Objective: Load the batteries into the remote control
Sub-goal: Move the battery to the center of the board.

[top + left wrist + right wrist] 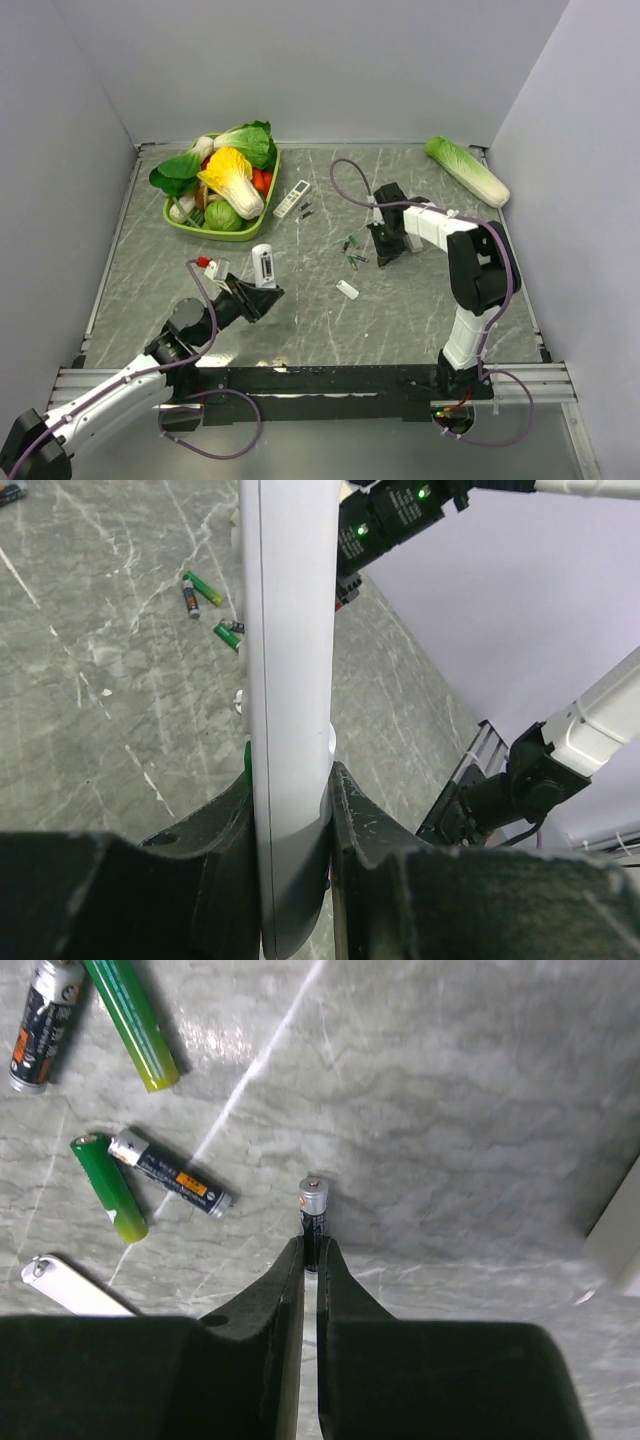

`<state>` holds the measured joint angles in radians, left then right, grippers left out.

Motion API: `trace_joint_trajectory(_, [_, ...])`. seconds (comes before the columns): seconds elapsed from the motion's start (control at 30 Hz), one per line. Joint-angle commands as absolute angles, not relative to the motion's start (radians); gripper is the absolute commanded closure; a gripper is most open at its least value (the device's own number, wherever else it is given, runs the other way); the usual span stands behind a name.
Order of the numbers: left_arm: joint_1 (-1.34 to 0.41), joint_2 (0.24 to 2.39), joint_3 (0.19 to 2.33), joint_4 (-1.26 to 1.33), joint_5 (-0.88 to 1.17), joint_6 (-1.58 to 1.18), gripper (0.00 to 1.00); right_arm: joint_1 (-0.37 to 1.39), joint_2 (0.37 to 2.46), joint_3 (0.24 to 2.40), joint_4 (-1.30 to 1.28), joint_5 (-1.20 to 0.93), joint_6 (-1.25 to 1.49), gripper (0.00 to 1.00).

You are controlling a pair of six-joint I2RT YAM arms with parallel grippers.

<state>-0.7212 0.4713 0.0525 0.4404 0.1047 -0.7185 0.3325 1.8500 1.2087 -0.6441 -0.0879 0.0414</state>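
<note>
My left gripper (257,293) is shut on the white remote control (263,264) and holds it above the table. In the left wrist view the remote (290,670) stands edge-on between the fingers of this gripper (290,792). My right gripper (382,258) is low over the loose batteries (353,252). In the right wrist view it (310,1251) is shut and empty over a dark battery (313,1206) whose metal tip sticks out past the fingertips. Two green batteries (112,1188) and two dark ones (172,1176) lie on the table to its left.
A small white cover piece (347,290) lies near the batteries. A white remote with grey buttons (292,198) lies beside a green tray (200,226) of vegetables at the back left. A napa cabbage (467,170) lies at the back right.
</note>
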Motion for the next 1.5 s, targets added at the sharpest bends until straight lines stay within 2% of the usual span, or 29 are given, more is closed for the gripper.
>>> trace_joint_trajectory(0.0, [-0.718,0.430,0.067,0.466,0.127,-0.722,0.99,0.341,1.798,1.134,-0.655,-0.061,0.124,0.83])
trace_joint_trajectory(0.03, [-0.718,0.419,0.067,0.459,0.127,-0.726,0.99,0.341,1.786,1.115,-0.650,-0.064,0.127,0.80])
trace_joint_trajectory(0.07, [-0.718,0.413,0.067,0.457,0.129,-0.726,0.99,0.339,1.781,1.108,-0.646,-0.063,0.133,0.70])
trace_joint_trajectory(0.1, [-0.718,0.408,0.066,0.454,0.129,-0.730,0.99,0.339,1.773,1.100,-0.643,-0.063,0.141,0.66])
trace_joint_trajectory(0.17, [-0.718,0.396,0.066,0.448,0.127,-0.732,0.99,0.341,1.761,1.085,-0.641,-0.072,0.141,0.58])
trace_joint_trajectory(0.23, [-0.718,0.387,0.066,0.443,0.129,-0.736,0.99,0.339,1.747,1.071,-0.635,-0.093,0.144,0.56])
trace_joint_trajectory(0.73, [-0.718,0.336,0.063,0.407,0.133,-0.753,0.99,0.403,1.683,0.988,-0.595,-0.189,0.155,0.57])
trace_joint_trajectory(1.47, [-0.718,0.290,0.069,0.345,0.126,-0.744,0.99,0.457,1.781,1.160,-0.610,-0.129,0.117,0.55])
